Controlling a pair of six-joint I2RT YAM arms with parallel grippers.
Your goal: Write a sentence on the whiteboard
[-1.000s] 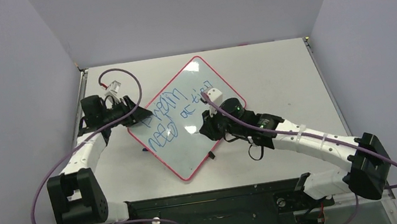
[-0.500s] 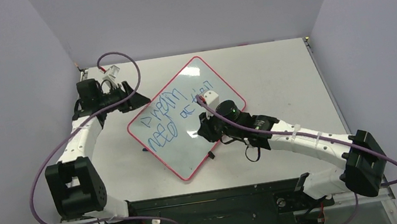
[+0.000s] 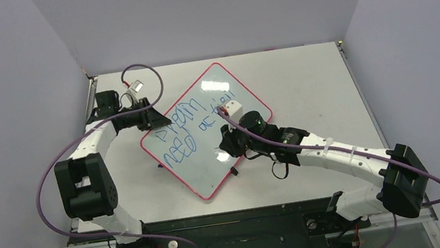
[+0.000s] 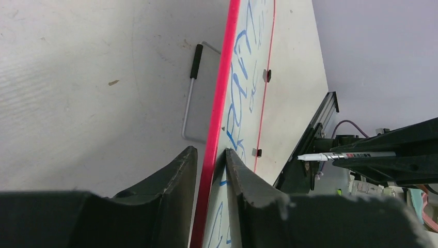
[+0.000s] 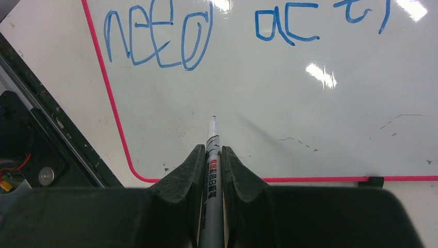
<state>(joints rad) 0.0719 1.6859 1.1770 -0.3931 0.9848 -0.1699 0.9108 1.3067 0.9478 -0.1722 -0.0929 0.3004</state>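
Note:
The whiteboard (image 3: 210, 165) lies tilted on the table, white with a red rim. The sentence is blue handwriting: "Dream" above "need" (image 3: 180, 148), with "action" to the right. My left gripper (image 3: 155, 116) is at the board's upper-left edge. In the left wrist view its fingers (image 4: 209, 150) pinch the red rim (image 4: 223, 93) from both sides. My right gripper (image 3: 227, 139) is shut on a grey marker (image 5: 212, 170). The marker's tip (image 5: 213, 120) points at blank board below "need" (image 5: 155, 44). Whether the tip touches the board I cannot tell.
A wire stand with a black grip (image 4: 195, 62) lies on the table beside the board's rim. A small black clip (image 3: 235, 172) sits on the near-right edge. The black base rail (image 3: 239, 226) runs along the near table edge, and walls close in the left, right and back.
My left gripper stayed at the board's left edge and narrowed. My right gripper held the marker almost still over blank board.

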